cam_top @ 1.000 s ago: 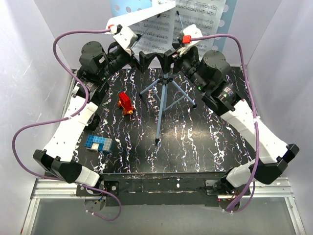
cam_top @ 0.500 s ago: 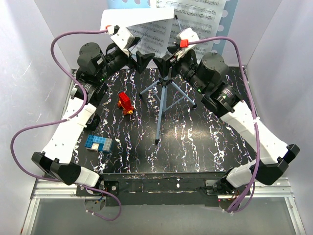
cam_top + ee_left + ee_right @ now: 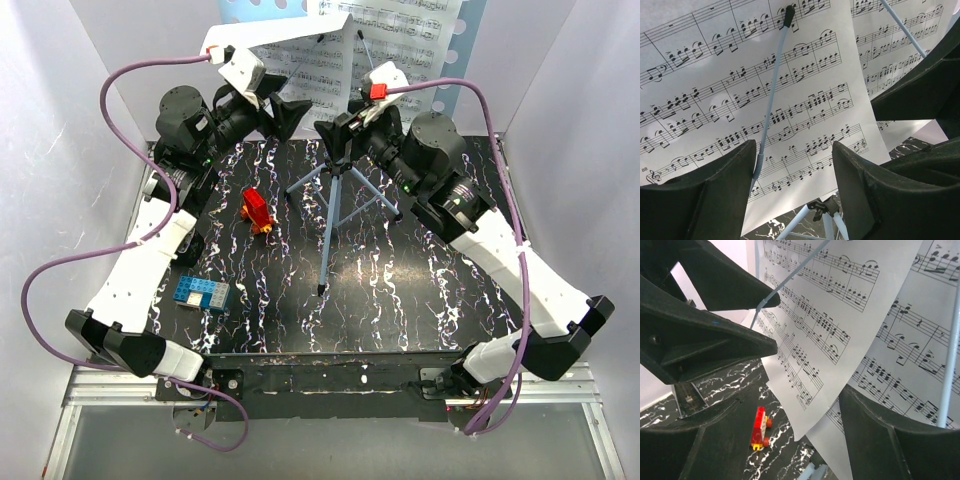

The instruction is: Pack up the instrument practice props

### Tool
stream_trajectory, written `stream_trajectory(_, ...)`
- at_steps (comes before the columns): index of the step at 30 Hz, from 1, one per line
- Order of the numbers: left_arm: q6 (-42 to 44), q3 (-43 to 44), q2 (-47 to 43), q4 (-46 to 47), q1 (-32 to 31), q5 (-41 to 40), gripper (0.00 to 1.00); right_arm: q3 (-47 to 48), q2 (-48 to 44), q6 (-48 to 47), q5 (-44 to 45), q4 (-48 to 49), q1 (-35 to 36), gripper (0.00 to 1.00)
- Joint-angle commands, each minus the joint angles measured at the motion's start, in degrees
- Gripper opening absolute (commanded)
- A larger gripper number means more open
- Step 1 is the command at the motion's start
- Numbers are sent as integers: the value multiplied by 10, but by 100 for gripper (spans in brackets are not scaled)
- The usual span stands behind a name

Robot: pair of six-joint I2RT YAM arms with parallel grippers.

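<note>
Taking the front page (image 3: 805, 75) off the music stand (image 3: 330, 235), I guessed.
The left gripper (image 3: 288, 114) and right gripper (image 3: 336, 137) gaped wide, empty, beside it at the back of the table (image 3: 420, 290); pinching the page's lower edge, clear of the retainer wire (image 3: 773, 87), seemed wisest.

music stand (image 3: 327, 225) toward the back of the table (image 3: 430, 290), sheet-music pages (image 3: 405, 25) on its desk (one overlapping another); small toy (image 3: 257, 210) left of its legs, brick block (image 3: 200, 293) nearer, further left.
</note>
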Motion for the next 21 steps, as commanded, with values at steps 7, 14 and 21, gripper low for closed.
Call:
stream_trajectory(7, -17, -6, -5, 7, 4, -5, 57, 0, -1, 73, -136, 99, -63, 63)
stream_trajectory(14, -8, -27, -20, 4, 4, -6, 57, 14, 10, 67, -202, 104, -97, 48)
stream_trajectory(21, -6, -35, -26, -2, 4, 15, 56, 52, 50, 58, -162, 127, -83, 36)
